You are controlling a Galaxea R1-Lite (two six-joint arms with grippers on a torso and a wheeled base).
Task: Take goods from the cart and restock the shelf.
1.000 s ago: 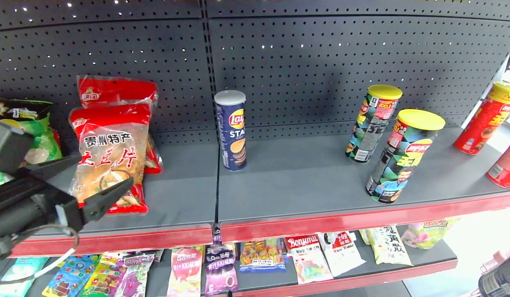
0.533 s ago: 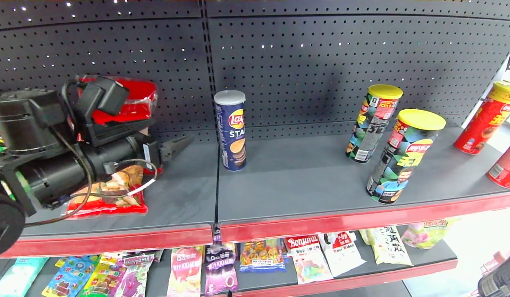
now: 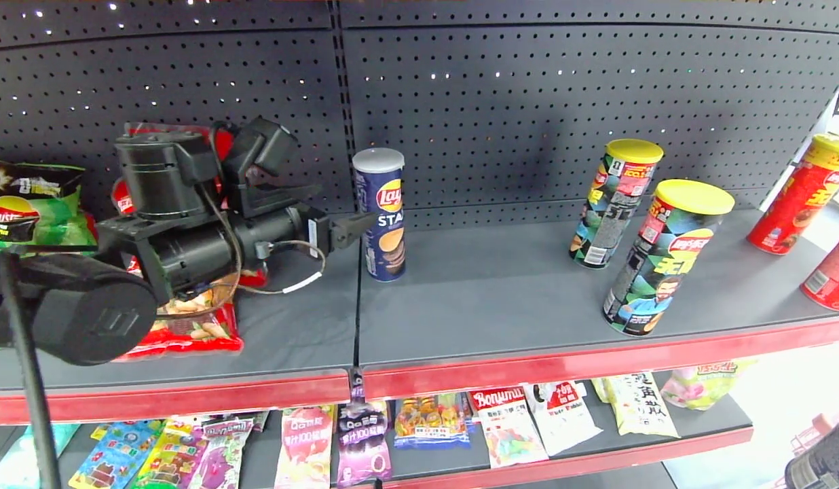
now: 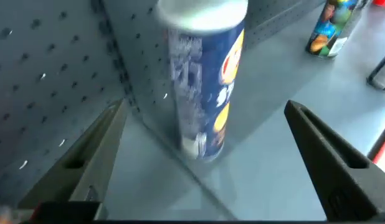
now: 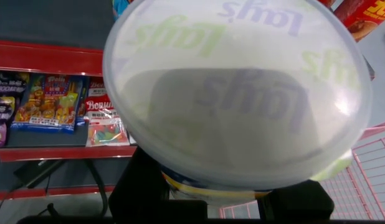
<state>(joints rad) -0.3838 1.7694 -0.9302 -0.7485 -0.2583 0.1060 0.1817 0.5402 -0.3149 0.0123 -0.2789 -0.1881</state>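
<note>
Nearest, low off the front right corner of the shelf [image 3: 501,299], the right gripper [image 5: 223,199] is clamped on a clear-lidded chip can [image 5: 236,93], stock not yet placed. Over the shelf's left half, the left gripper [image 3: 355,227] has swung in the last second from the front left edge across the red snack bags [image 3: 189,333]; its fingers are now spread wide, lined up on the blue chip can [image 3: 382,217] and just short of it. That can stands upright near the back edge by the pegboard [image 3: 528,102] — so a grasp or nudge looks likely next, perhaps to make room for the new can.
</note>
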